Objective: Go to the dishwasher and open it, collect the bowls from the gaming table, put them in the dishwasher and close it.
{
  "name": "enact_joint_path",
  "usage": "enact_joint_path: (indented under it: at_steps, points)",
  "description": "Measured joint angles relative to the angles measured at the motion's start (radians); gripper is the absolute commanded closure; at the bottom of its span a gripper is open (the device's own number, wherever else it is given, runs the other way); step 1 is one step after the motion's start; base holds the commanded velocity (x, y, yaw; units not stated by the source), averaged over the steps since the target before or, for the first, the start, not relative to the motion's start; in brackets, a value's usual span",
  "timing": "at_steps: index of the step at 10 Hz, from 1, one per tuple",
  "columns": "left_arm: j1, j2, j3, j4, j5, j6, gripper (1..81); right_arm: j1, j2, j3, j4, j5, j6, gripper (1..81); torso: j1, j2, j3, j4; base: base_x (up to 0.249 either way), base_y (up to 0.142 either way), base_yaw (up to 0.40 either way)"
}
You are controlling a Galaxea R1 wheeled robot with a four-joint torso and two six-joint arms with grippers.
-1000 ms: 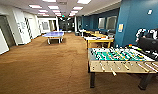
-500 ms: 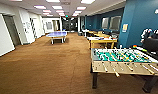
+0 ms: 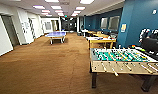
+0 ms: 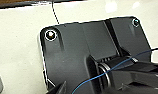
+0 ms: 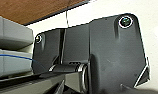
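The view has swung left and forward since a second ago; driving continues. The gaming table (image 3: 101,39) is seen beyond the football table (image 3: 121,60), on brown carpet (image 3: 45,67). Pincer state cannot be told; no dishwasher reached.

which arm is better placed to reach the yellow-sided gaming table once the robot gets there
Right, tentatively. The gaming table stands ahead on the right, beyond the football table, so it would likely sit on that arm's side. It is far off now, with brown carpet between.
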Motion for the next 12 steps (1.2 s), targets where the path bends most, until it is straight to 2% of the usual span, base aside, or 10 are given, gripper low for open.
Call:
enact_joint_path:
  at_steps: [3, 7, 12]
  points:
    - [0.0, 0.005, 0.0, 0.0, 0.0, 0.0, 1.0, 0.0, 0.002, 0.0, 0.0, 0.0, 0.0, 1.0, 0.0, 0.0, 0.0, 0.0, 0.0, 0.0, 0.0]
    - [0.015, 0.006, 0.0, 0.0, 0.004, -0.003, 1.0, -0.025, 0.019, -0.013, -0.003, -0.002, -0.002, 1.0, -0.002, -0.001, 0.0, 0.0, 0.073, 0.0, 0.0]
    - [0.011, 0.005, 0.0, -0.001, 0.002, -0.005, 1.0, -0.011, 0.034, -0.024, -0.02, -0.001, -0.002, 1.0, -0.001, -0.001, 0.0, 0.0, 0.085, 0.0, 0.0]
